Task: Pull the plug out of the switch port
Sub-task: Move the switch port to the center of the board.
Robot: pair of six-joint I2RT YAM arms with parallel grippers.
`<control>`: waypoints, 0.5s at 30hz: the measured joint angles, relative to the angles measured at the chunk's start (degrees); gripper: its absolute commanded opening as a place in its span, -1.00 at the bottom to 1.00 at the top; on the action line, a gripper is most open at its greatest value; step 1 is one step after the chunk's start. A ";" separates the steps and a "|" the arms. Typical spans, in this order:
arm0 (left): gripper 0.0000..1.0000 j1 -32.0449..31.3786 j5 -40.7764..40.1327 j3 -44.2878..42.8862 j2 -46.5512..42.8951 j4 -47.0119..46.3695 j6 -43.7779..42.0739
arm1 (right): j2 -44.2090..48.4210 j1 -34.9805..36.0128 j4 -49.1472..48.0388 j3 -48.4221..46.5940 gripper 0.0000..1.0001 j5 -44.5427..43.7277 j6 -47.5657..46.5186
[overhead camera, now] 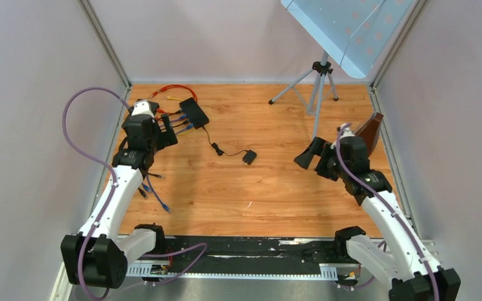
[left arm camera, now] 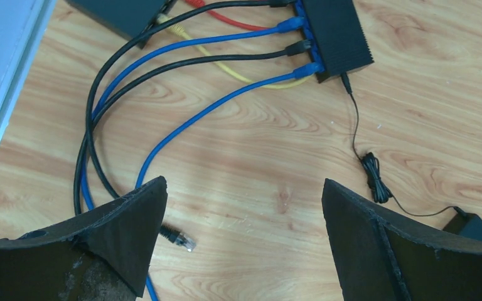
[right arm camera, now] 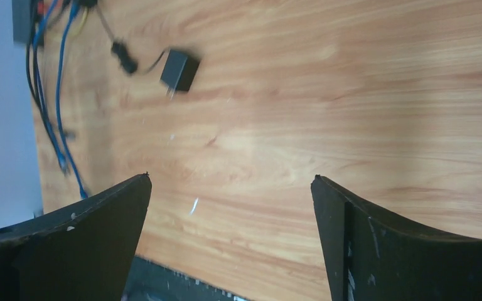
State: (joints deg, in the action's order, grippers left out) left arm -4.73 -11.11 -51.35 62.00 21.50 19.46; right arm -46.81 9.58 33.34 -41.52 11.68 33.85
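The left pincer (left arm camera: 245,188), spread and empty, should pinch the end blue plug (left arm camera: 307,70) by its body, not its cable (left arm camera: 213,106), and pull straight from the switch (left arm camera: 336,34).

- Table (overhead camera: 270,200): wood-grain board, lying under both claws.
- Adapter (overhead camera: 249,157): black block, flat on the table between the left claw (overhead camera: 168,130) and the right claw (overhead camera: 310,162). It lies right of the left claw and ahead-left of the right.
- Cord (left arm camera: 370,169): thin and black, bundled partway, right of the left claw.
- Tripod (overhead camera: 319,84): upright, beyond the right claw.
- Panel (overhead camera: 345,31): pale and tilted, above the tripod head.
- Brown object (overhead camera: 371,127): just right of the right claw, at the table edge; type cannot be told.
- Black strip (overhead camera: 245,248): behind both claws, along the near edge.
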 measured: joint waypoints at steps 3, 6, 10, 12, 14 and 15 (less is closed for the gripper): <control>1.00 0.00 -2.62 2.08 -2.60 -0.39 2.03 | -4.07 8.81 -0.22 -1.53 1.00 -0.72 -0.61; 1.00 0.00 -5.25 2.10 -5.44 -0.63 3.02 | -10.84 17.05 -1.57 -5.33 1.00 -1.57 -1.31; 1.00 0.00 -9.18 0.39 -6.91 2.23 5.77 | -20.37 25.03 -5.07 -10.80 0.91 -3.17 -2.03; 1.00 0.02 -10.16 -0.42 -6.95 4.02 6.73 | -25.64 27.78 -6.49 -14.23 0.82 -3.72 -2.51; 1.00 0.17 -9.99 -0.55 -7.13 4.76 7.23 | -31.93 29.92 -7.48 -19.21 0.85 -3.67 -2.99; 1.00 0.26 -9.68 -0.59 -7.15 5.22 7.54 | -35.54 30.91 -7.63 -22.62 0.93 -3.67 -3.19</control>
State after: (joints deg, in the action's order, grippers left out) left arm -4.47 -20.80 -51.94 54.85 26.72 27.00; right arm -82.35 40.49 25.71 -64.14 8.01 30.65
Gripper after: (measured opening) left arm 1.000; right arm 0.913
